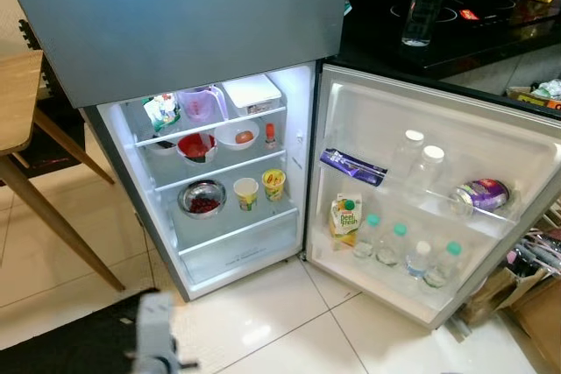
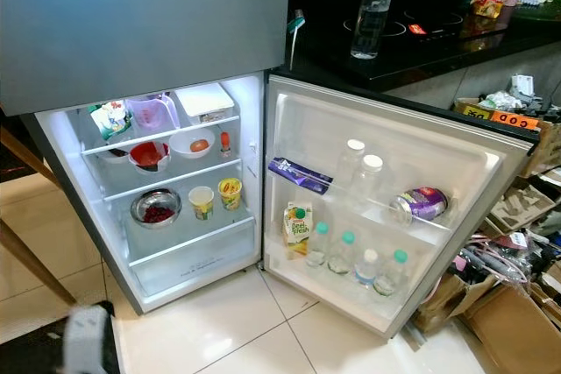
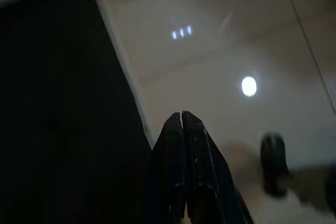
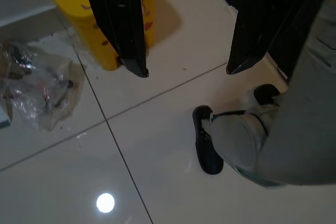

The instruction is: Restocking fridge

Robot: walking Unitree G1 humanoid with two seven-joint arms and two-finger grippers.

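Steel-grey fridge (image 1: 175,15) stands with its lower door (image 1: 491,142) swung wide at the right of the frame, cabinet lit at centre left. The left arm is moving, the right nearly still: the left tool (image 3: 182,121) has its fingers pressed together over the tiled floor (image 3: 220,51) beside a dark mat (image 3: 58,103), and the right tool (image 4: 186,69) hangs with its fingers apart above the floor — neither carries anything.

Likely next to fetch is the tall water bottle (image 1: 427,2) on the black table (image 1: 491,32) at upper right, still outside the fridge. It is slim and top-heavy, so a careless reach could tip it. The open door juts into the path, and a swinging arm might clip it or shake its racks. A purple can (image 1: 481,194) lies on its side in the upper rack and could roll out.

Counted in the door: two clear bottles above, four small green- and white-capped bottles (image 1: 405,251) below, one juice carton (image 1: 345,216), one purple packet (image 1: 352,166). On the shelves: one pitcher (image 1: 201,104), one white box (image 1: 252,92), three bowls, two cups — plus a pouch and a small red bottle.
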